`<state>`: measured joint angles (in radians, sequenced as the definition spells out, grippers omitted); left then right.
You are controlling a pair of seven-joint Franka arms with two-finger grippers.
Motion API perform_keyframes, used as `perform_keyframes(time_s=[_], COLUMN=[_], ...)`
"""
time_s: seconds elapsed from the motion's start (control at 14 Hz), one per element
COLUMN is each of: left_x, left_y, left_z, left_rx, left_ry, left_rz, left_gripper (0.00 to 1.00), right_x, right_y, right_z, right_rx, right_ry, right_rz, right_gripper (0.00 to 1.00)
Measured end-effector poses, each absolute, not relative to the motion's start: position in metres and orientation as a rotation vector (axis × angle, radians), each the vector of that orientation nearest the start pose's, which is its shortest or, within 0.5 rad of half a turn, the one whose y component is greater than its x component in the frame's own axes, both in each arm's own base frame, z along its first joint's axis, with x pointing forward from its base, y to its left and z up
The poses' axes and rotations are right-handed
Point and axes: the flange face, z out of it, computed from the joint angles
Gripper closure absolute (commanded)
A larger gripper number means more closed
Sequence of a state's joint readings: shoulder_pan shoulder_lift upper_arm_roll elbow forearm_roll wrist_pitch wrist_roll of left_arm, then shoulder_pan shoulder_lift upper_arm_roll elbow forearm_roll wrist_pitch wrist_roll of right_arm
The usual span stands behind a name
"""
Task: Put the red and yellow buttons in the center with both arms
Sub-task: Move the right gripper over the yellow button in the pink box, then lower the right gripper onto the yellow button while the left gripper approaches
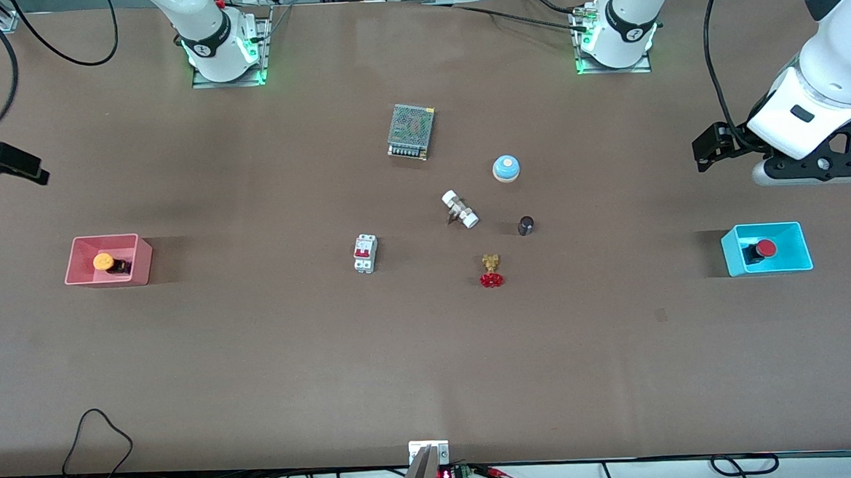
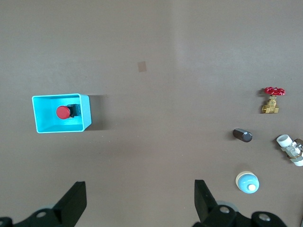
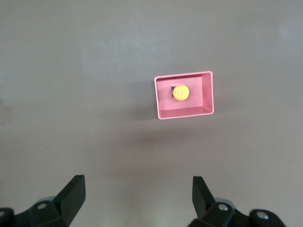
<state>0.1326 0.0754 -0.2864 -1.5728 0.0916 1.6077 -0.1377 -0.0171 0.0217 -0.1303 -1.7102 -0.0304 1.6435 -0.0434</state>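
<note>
The orange-yellow button [image 1: 104, 262] sits in a pink box [image 1: 77, 261] toward the right arm's end of the table; it also shows in the right wrist view [image 3: 180, 92]. The red button [image 1: 764, 249] sits in a blue box [image 1: 733, 252] toward the left arm's end, and shows in the left wrist view [image 2: 63, 112]. My left gripper [image 2: 140, 198] is open and empty, up in the air beside the blue box. My right gripper [image 3: 138, 196] is open and empty, high over the table beside the pink box. The brown table center [image 1: 410, 225] lies between the boxes.
Around the center lie a metal mesh power supply [image 1: 411, 131], a blue-domed bell [image 1: 506, 168], a white pipe fitting [image 1: 459, 209], a small dark cylinder [image 1: 526, 225], a red handwheel valve [image 1: 492, 270] and a white circuit breaker [image 1: 365, 253].
</note>
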Motion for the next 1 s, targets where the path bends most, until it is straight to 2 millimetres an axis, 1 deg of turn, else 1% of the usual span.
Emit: perform_keyframes(time_s=[0.14,0.29,0.57,0.79,1.0], left_x=[0.573,0.573,0.572,0.573,0.576], left_y=[-0.074,-0.075,-0.076,-0.071,-0.067], left_z=[0.585,0.585,0.584,0.582,0.577], left_rx=[-3.066,-3.066,-3.065,-3.064,-3.065], left_ry=[0.029,0.031,0.033,0.021,0.01], left_rz=[0.049,0.049,0.062,0.073,0.091], left_gripper=[0.0,0.0,0.0,0.0,0.0], right_x=[0.563,0.576,0.596,0.606,0.61], right_y=[-0.096,-0.113,-0.136,-0.15,-0.168], right_z=[0.521,0.489,0.421,0.379,0.332], right_rx=[-3.155,-3.162,-3.165,-3.168,-3.162], right_ry=[0.189,0.218,0.253,0.216,0.179], right_rz=[0.218,0.248,0.312,0.334,0.375], right_gripper=[0.0,0.0,0.0,0.0,0.0])
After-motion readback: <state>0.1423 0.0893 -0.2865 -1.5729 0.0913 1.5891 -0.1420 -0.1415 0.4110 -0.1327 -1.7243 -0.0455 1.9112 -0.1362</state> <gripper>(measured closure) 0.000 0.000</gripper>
